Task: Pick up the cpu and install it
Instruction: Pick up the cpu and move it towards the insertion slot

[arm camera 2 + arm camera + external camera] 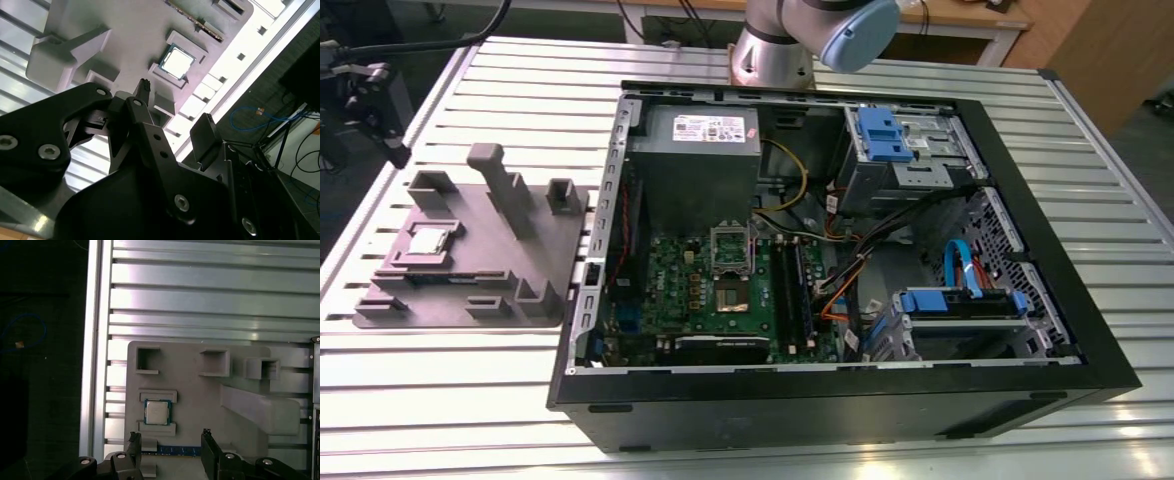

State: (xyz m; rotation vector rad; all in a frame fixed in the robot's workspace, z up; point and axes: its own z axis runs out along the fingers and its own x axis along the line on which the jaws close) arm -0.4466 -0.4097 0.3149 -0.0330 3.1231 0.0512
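The cpu [157, 412], a small square chip with a silvery top, lies flat in a shallow seat on the grey plastic plate [195, 390]. In the exterior view the cpu [427, 243] is on the plate [467, 295] at that view's left, beside the computer case. My gripper [170, 437] hovers above the plate, open, with nothing between its black fingers [132, 439] and apart from the chip. In the second wrist view the cpu [177, 62] lies beyond the gripper [175, 107]. The green motherboard [720, 290] lies inside the case, with its socket [727, 262] near the middle.
The open black computer case [854, 400] stands on the slatted metal table [454, 400], holding a grey power supply box [700, 140], blue drive brackets [887, 135] and cables. Upright blocks [500, 185] rise from the plate. The arm's base [774, 50] stands behind the case.
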